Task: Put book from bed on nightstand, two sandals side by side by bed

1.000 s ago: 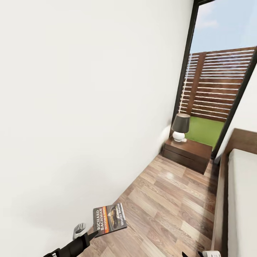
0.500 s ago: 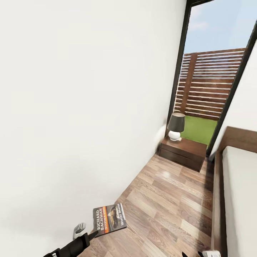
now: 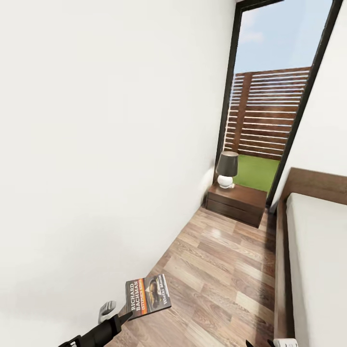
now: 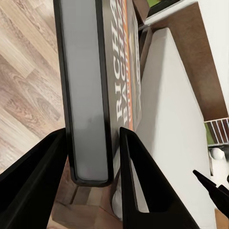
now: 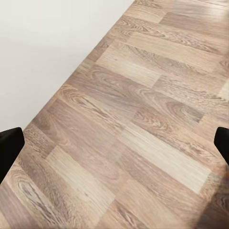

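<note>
Orange-red stripes and a dark band of white lettering marked the thin paperback book [image 3: 148, 296], which was seen at the lower left of the head frame, clamped between the two black fingers of the left gripper [image 4: 90, 157] by its lower edge. The carrying step was judged to be in hand, the book being off the large low off-white bed [image 3: 318, 270] at the right edge and not yet set down. The low dark brown wooden nightstand [image 3: 237, 204] was seen at centre right, against the tall dark-framed window [image 3: 270, 96], with a dark-shaded white lamp [image 3: 226, 169] on the left part of its top. A straight advance along the grey-brown wood-plank floor [image 3: 221, 274] was judged to be called for, then a placing on the bare top beside the lamp. The corridor between white wall [image 3: 106, 144] and bed frame looked narrow but unobstructed. The right gripper [image 5: 114, 143] was seen with fingertips wide apart, holding nothing, over bare planks.
</note>
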